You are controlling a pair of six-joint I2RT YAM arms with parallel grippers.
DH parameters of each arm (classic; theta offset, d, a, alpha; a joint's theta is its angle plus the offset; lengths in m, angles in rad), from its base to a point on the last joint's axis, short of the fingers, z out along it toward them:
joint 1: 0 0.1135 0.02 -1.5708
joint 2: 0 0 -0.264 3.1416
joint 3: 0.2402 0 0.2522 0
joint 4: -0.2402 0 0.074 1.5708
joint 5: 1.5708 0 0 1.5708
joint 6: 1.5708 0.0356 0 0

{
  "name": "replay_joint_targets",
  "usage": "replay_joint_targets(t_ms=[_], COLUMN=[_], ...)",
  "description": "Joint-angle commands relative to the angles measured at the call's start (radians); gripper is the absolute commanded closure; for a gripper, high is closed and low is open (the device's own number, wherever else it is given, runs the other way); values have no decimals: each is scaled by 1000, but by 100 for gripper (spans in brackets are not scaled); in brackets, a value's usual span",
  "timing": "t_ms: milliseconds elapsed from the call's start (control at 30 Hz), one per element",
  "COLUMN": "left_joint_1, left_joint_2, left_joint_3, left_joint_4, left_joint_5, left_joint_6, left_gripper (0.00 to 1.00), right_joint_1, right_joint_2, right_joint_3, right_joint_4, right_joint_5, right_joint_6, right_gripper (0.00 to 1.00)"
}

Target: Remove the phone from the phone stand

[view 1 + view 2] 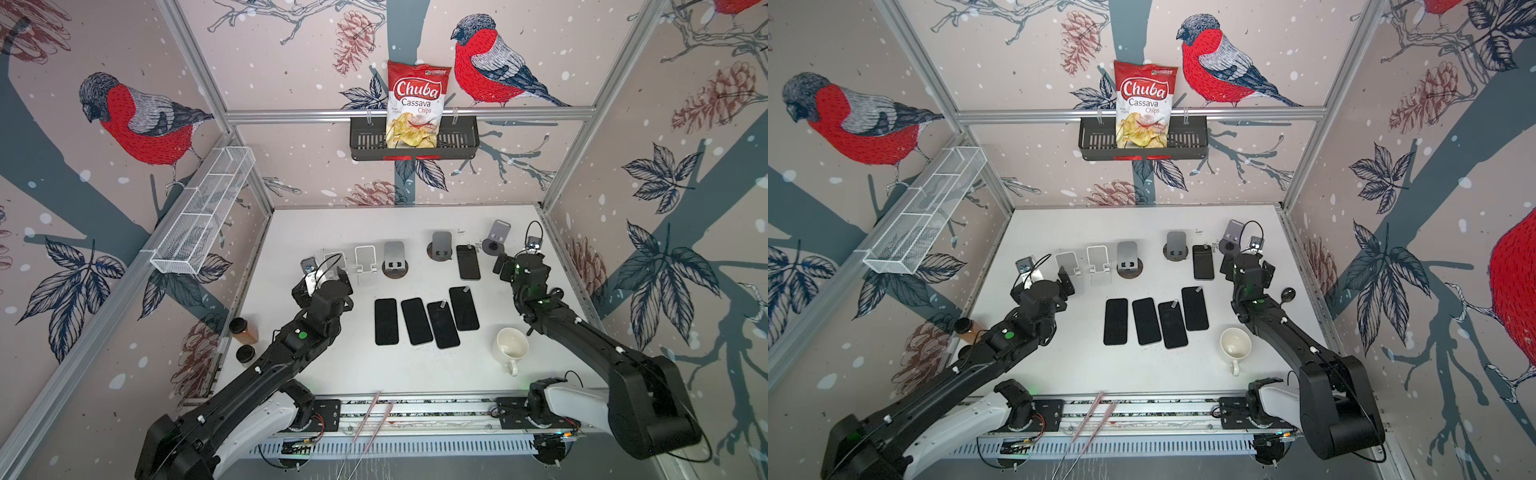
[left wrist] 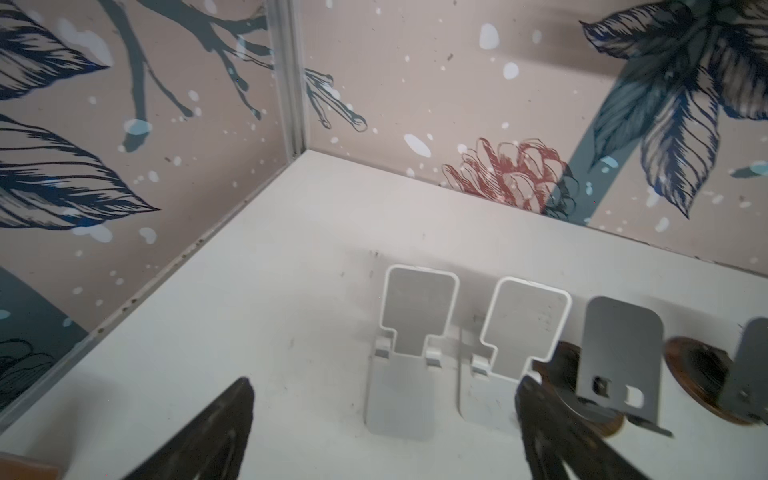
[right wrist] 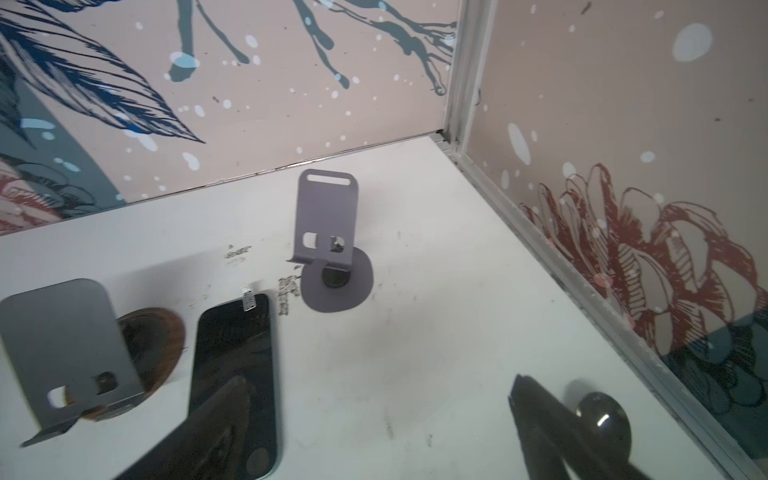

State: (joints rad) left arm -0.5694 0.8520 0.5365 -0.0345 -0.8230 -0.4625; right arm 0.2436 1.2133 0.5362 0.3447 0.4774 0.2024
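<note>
Bird-patterned walls close in a white surface (image 1: 332,365) where five phones lie flat, none on a stand; one phone (image 1: 468,262) rests beside the grey stand (image 1: 441,245). Left claw (image 2: 382,428) and right claw (image 3: 374,432) both hover wide open, holding nothing.

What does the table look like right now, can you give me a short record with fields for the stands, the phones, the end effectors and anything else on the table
stands: five, all empty: two white stands, three grey metal stands
phones: five, all flat on the table; four phones in a row, one phone beside a grey stand
left end effector: open, empty, near the white stands
right end effector: open, empty, by the single phone
other: white mug, chopsticks, spice jars
</note>
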Motion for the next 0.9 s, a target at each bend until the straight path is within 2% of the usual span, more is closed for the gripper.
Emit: replay_joint_targets(t_ms=[0, 100, 267, 333, 433, 500, 600, 667, 733, 800, 867], left_joint_1=[82, 144, 251, 297, 339, 361, 391, 399, 401, 402, 404], left_joint_2=[-11, -13, 6, 33, 67, 95, 166, 226, 293, 372, 449], left_joint_3=[-49, -125, -215, -229, -262, -299, -346, -374, -407, -428, -434], left_joint_4=[135, 252, 446, 499, 606, 715, 868, 977, 1111, 1235, 1329], left_joint_5=[-7, 13, 106, 164, 219, 246, 288, 303, 314, 335, 358], left_joint_6=[59, 97, 165, 200, 259, 308, 368, 399, 418, 436, 460], left_gripper=[3, 3, 3, 3, 3, 4, 4, 4, 4, 4, 3], right_joint_1=[-24, -47, -49, -63, -68, -85, -126, -177, -194, -195, -207], right_joint_2=[33, 102, 209, 243, 299, 277, 255, 262, 330, 286, 304], right_joint_3=[-50, -101, -138, -138, -202, -204, -255, -304, -348, -305, -320], right_joint_4=[214, 366, 572, 572, 740, 695, 765, 842, 1019, 854, 917], right_joint_5=[77, 69, 55, 15, 6, -19, -98, -184, -208, -218, -243], right_joint_6=[-47, -72, -206, -195, -210, -184, -157, -127, -127, -117, -118], right_gripper=[1, 1, 1, 1, 1, 1, 1, 1, 0, 0, 0])
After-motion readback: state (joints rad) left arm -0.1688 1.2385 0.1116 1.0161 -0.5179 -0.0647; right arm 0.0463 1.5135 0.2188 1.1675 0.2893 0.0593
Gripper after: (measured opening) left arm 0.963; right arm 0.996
